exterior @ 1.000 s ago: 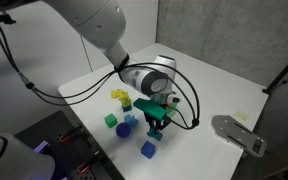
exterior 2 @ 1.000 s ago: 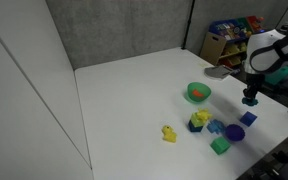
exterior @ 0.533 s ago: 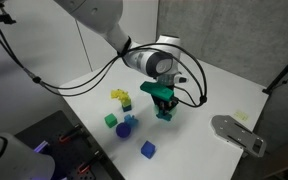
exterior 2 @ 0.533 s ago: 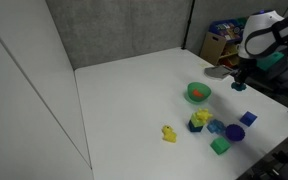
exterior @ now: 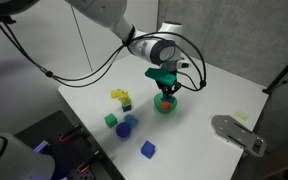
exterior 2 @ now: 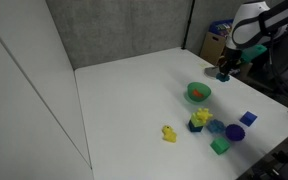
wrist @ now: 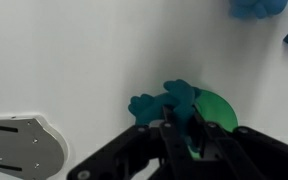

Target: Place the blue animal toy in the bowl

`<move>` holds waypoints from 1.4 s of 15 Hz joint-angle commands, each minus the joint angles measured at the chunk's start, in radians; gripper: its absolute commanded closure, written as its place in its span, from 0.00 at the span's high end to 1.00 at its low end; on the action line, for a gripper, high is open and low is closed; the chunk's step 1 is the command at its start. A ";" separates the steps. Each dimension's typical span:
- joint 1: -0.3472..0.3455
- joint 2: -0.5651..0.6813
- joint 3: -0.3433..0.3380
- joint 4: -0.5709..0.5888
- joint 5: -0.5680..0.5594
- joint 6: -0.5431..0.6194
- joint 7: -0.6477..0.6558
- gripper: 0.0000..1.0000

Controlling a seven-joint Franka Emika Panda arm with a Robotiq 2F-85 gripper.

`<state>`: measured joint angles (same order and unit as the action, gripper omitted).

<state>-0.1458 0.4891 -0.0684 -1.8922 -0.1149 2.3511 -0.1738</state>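
Gripper (exterior: 167,88) is holding the blue animal toy (wrist: 154,103). In the wrist view we're seeing the fingers (wrist: 171,133) pinched narrow on it, with the teal body sticking out past the tips. The toy is hanging in the air, clear of the table (exterior: 219,95). The bowl (exterior: 165,105) is sitting on the table, with something orange showing inside. In both exterior views the gripper is hovering above and close to it. We're guessing it's slightly off the bowl's centre, but the angles are making that hard to call. The yellow toy (exterior: 119,96), green cube (exterior: 111,120) and blue cube (exterior: 148,149) are lying apart from the bowl. A grey flat piece (exterior: 239,132) is sitting off to the side.
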 commanded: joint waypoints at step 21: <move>-0.006 0.242 0.048 0.245 0.037 -0.145 -0.057 1.00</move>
<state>-0.1378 0.7692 -0.0234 -1.6105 -0.0889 2.2407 -0.1930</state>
